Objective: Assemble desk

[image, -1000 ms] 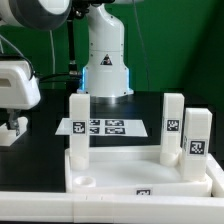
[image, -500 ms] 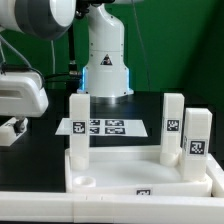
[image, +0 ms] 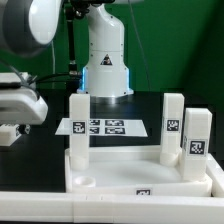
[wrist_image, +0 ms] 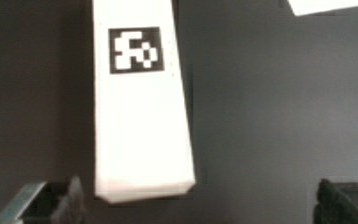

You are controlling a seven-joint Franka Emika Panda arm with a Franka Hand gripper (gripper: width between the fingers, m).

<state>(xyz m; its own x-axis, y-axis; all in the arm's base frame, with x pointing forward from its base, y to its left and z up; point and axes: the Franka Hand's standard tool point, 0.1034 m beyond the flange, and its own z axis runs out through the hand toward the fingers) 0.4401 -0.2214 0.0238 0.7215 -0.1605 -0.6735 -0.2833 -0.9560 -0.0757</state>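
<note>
Ext. view, far left: white robot arm's claw point(image: 12, 128) hangs low over the black bench point(image: 45, 135), jaws spread wide, nothing between them yet. Wrist view explains why: one loose short square white plastic leg w/ b&w tag point(wrist_image: 144, 100) lies flat on the bench right below, in line w/ the gap between the two dark fingertips point(wrist_image: 48, 203). Looks like lining up for a pick; no contact.

Centre: large white rimmed plastic tabletop point(image: 140, 175) lies underside up at front of bench, so sockets face up for legs. One round corner socket point(image: 84, 181) empty, presumably for the loose leg. Three legs stand upright in it: one at ext. view's left point(image: 78, 128), two at right point(image: 173, 125), point(image: 197, 140). Smooth, matte, blocky.

Behind: flat marker board point(image: 100, 127), thin, printed.
</note>
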